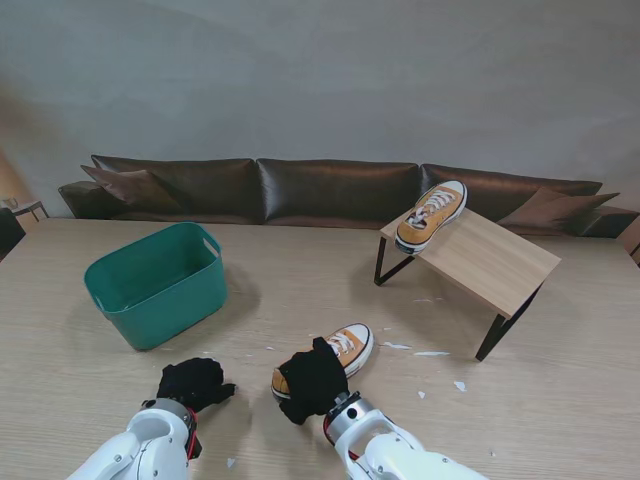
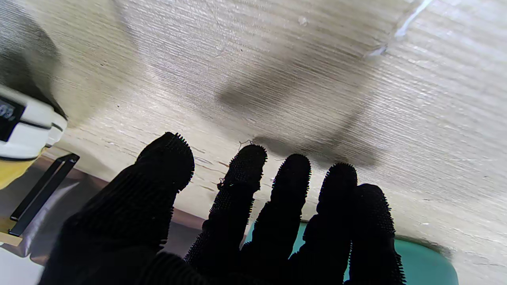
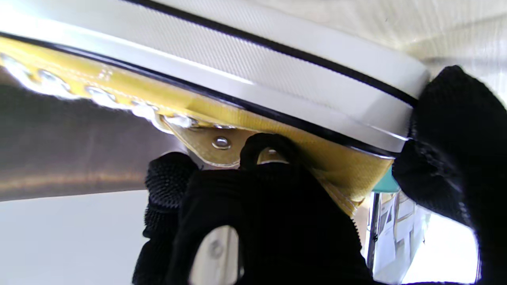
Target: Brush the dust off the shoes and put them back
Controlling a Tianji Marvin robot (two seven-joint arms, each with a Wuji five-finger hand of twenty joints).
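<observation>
A yellow canvas sneaker with a white sole (image 1: 350,345) lies on the table near me, toe pointing away. My right hand (image 1: 312,380), in a black bristly glove, is wrapped around its heel; the right wrist view shows the fingers (image 3: 261,186) against the yellow side and the thumb (image 3: 455,138) pressed on the white sole (image 3: 277,67). My left hand (image 1: 192,382), in the same glove, hovers flat over bare table to the left of the shoe, fingers (image 2: 245,178) spread, holding nothing. A second matching sneaker (image 1: 432,214) rests on the small wooden stand (image 1: 490,262) at the far right.
A green plastic tub (image 1: 157,283) stands on the left of the table. White scraps (image 1: 432,353) lie scattered on the table between the near shoe and the stand. A dark leather sofa (image 1: 330,190) runs along the far edge.
</observation>
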